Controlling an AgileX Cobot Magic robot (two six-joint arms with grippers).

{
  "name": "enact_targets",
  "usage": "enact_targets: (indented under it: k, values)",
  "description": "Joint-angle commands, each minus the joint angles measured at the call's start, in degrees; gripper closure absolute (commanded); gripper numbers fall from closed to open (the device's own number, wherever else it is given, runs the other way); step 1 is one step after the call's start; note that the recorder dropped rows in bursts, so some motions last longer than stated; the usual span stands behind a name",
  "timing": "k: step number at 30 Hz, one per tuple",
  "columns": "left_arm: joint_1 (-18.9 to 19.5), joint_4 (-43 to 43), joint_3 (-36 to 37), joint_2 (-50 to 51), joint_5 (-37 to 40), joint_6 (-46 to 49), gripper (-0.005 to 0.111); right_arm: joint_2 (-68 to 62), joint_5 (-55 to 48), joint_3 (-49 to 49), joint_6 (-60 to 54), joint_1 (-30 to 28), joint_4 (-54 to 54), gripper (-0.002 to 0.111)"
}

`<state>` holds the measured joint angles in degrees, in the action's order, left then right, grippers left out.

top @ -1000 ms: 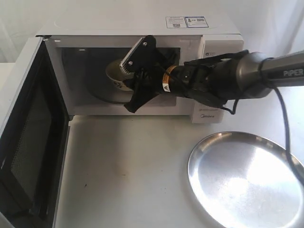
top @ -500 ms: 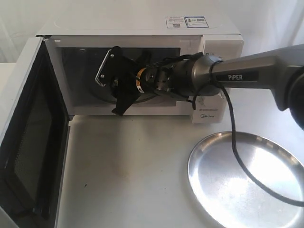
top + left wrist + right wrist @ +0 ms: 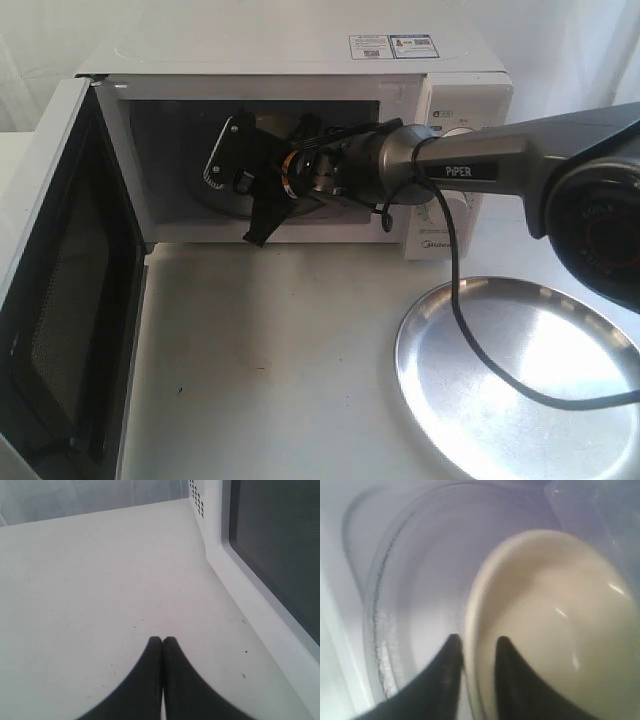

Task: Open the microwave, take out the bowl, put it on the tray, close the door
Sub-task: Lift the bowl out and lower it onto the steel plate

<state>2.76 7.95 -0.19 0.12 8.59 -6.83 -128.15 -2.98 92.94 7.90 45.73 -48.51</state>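
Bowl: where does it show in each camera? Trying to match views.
Exterior view: hidden behind the right gripper inside the microwave.
Left wrist view: not in it; only the open door shows.
Right wrist view: the bowl fills much of the frame, on the turntable, fingers either side of its rim.
Shared landmark: the microwave, seen as body, door, then cavity.

Exterior looks down on microwave (image 3: pixel 280 50); right wrist camera inside.
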Motion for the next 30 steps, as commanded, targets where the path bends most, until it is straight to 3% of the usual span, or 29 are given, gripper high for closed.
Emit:
enact_targets:
  k: [1, 10, 16, 24, 27, 30]
  values:
    - [0.0, -0.2, 0.2, -0.1, -0.1, -0.3, 0.107, 0.2, 0.3, 0.3, -0.1, -0.1, -0.1, 0.108]
    - [0.0, -0.2, 0.2, -0.1, -0.1, -0.3, 0.107, 6.0, -6.1, -3.1, 3.2, 5.1, 3.2, 0.108]
    - [0.0, -0.2, 0.2, -0.1, -0.1, -0.3, 0.107, 16.2, -15.3, -12.4, 15.7, 9.3, 5.0, 0.108]
    - [0.0, -0.2, 0.2, -0.1, -0.1, -0.3, 0.107, 33.2, -26.5, -35.1, 32.6, 11.9, 4.5, 0.108]
    - [0.0, -0.2, 0.2, -0.1, -0.1, -0.3, 0.107, 42.3, -24.1, -52.0, 46.8, 12.7, -2.3, 0.108]
    - [0.0, -0.2, 0.2, -0.1, -0.1, -0.3, 0.107, 46.1, -27.4, -59.9, 61.0, 12.7, -11.9, 0.108]
